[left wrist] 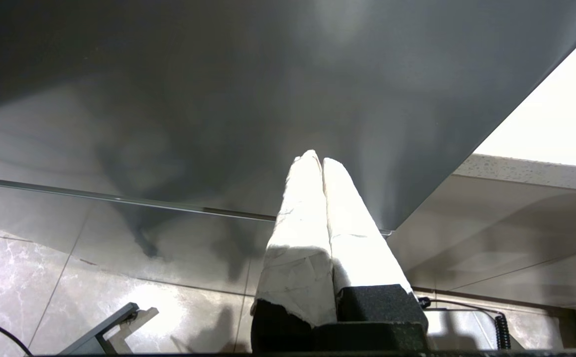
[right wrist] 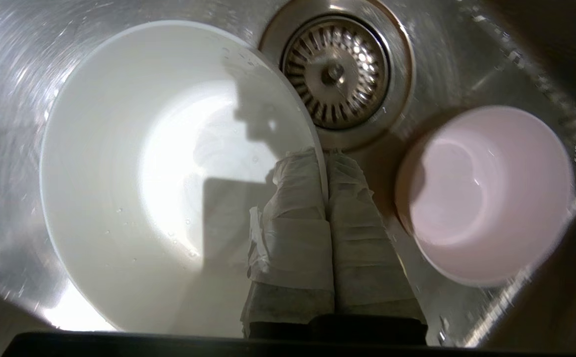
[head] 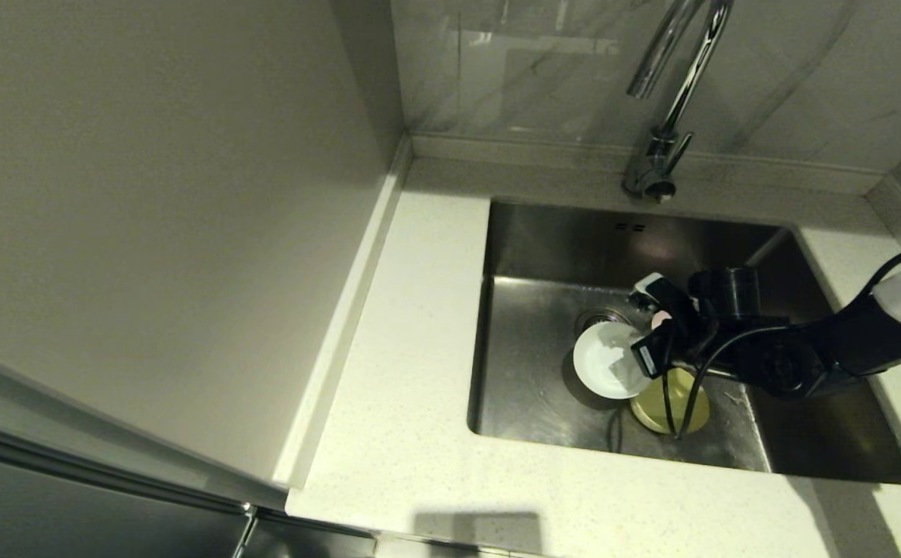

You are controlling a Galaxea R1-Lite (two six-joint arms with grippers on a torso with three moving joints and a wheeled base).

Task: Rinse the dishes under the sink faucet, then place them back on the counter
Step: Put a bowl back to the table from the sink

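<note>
Right gripper (right wrist: 325, 161) lowered into the sink (head: 528, 248), fingers (right wrist: 298, 198) pinched onto the rim of the white bowl (right wrist: 169, 173) beside the drain strainer (right wrist: 335, 72). Pink bowl (right wrist: 486, 196) just beside on the basin floor; yellow bowl (head: 671, 403) near the sink's front wall. Left gripper (left wrist: 321, 159) parked below the surface (head: 404, 387), fingers pressed together, empty.

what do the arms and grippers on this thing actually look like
The right arm is matte black with chunky round joints, a white shell section farther up and loose black cables looping off it. The right gripper and left gripper each have two long tapered fingers wrapped in creased white tape or cloth, set in black textured mounts. No markings are legible.
</note>
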